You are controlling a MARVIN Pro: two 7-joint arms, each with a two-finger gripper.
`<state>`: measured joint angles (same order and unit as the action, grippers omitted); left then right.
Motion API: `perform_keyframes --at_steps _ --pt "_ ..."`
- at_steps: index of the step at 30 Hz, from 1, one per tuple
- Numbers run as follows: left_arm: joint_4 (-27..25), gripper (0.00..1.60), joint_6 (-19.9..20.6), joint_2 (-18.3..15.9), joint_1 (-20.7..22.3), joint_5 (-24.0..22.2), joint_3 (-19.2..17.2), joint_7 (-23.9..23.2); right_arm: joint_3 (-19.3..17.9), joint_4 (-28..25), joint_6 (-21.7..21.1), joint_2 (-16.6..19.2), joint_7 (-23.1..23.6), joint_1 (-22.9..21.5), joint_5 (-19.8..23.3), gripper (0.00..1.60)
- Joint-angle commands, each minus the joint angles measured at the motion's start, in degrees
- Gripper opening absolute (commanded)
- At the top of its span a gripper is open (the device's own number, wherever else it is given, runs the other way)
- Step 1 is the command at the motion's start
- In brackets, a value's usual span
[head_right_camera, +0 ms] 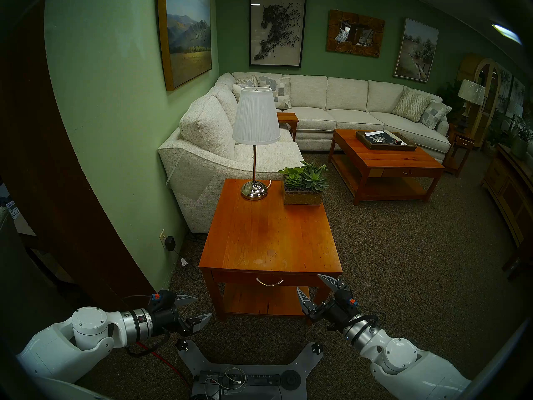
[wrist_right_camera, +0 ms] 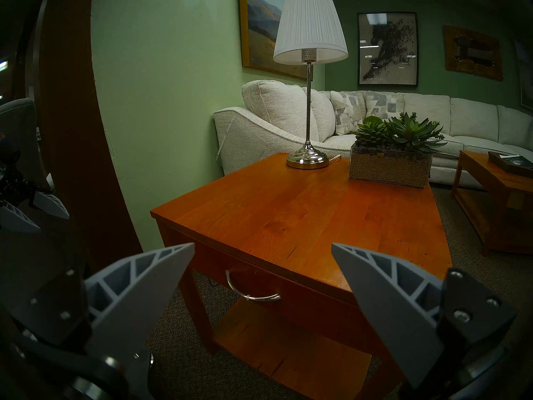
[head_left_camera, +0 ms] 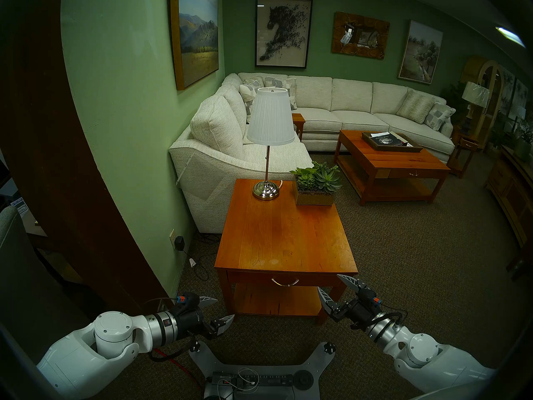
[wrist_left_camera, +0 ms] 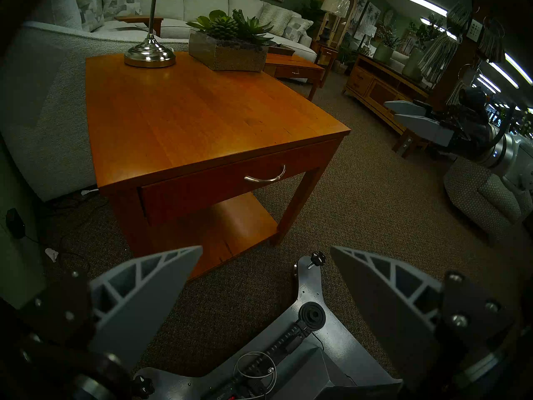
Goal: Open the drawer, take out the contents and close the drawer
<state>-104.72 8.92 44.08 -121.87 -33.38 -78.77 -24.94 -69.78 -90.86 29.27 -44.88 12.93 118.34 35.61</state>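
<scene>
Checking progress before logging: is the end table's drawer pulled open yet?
No, the drawer sits flush in the end table, handle untouched.

Green walls (head_left_camera: 121, 102) hung with framed pictures, a cream sectional sofa (head_left_camera: 346, 108) along them, brown carpet (head_left_camera: 403, 261), an orange-brown coffee table (head_left_camera: 403, 162) bearing a tray, ceiling strip lights (wrist_left_camera: 427, 4) glowing in a dim showroom

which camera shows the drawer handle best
The left wrist view: the handle shows whole and unblocked on the closed drawer front. The right wrist view shows it close but from a steep side angle, between its own pincer's fingers. Both head views show it small, under the tabletop's edge.
</scene>
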Motion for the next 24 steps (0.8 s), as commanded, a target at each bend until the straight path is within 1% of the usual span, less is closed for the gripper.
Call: perform_keyframes --at_steps 1,2,7,8,10,11,12,13,15,18,19,21,24 --pt "-1.40 1.60 1.48 0.93 4.03 2.80 2.83 0.73 -0.46 -1.14 0.34 0.10 -0.05 -0.40 0.09 1.60" --pt "-1.93 1.60 1.13 1.34 5.39 5.09 4.27 1.56 -0.44 -1.10 0.35 0.10 -0.03 -0.43 0.09 1.60" --pt "-2.01 1.60 2.62 3.20 8.17 7.35 6.41 3.25 -0.41 -1.04 0.37 0.08 -0.01 -0.47 0.09 1.60" --pt "-1.75 1.60 3.36 4.41 9.57 8.46 7.60 4.10 -0.40 -1.02 0.37 0.08 0.00 -0.48 0.09 1.60" --pt "-1.30 1.60 3.79 5.49 11.11 10.50 9.39 5.06 -0.39 -1.01 0.38 0.08 0.00 -0.49 0.09 1.60" --pt "-1.30 1.60 3.79 5.49 11.11 10.50 9.39 5.06 -0.39 -1.01 0.38 0.08 0.00 -0.49 0.09 1.60" --pt "-0.94 1.60 4.10 6.07 11.99 11.56 10.44 5.35 -0.38 -1.01 0.38 0.08 0.00 -0.49 0.09 1.60" --pt "-0.98 1.60 4.37 6.87 11.89 12.54 10.52 5.57 -0.38 -1.01 0.38 0.08 0.00 -0.50 0.09 1.60" --pt "-0.16 1.60 4.79 8.11 13.23 14.49 12.06 5.92 -0.38 -1.00 0.38 0.08 0.00 -0.50 0.09 1.60" --pt "0.04 1.60 5.99 9.44 14.76 16.25 13.81 5.67 -0.37 -0.98 0.39 0.07 0.01 -0.51 0.09 1.60" --pt "0.54 1.60 6.41 9.76 15.95 16.78 14.92 5.63 -0.37 -0.98 0.39 0.07 0.01 -0.51 0.09 1.60" --pt "0.52 1.60 7.52 10.79 16.49 17.94 15.40 5.06 -0.36 -0.97 0.39 0.07 0.01 -0.52 0.09 1.60" --pt "0.84 1.60 9.95 11.79 18.55 19.12 17.00 4.26 -0.35 -0.97 0.39 0.07 0.01 -0.53 0.09 1.60"
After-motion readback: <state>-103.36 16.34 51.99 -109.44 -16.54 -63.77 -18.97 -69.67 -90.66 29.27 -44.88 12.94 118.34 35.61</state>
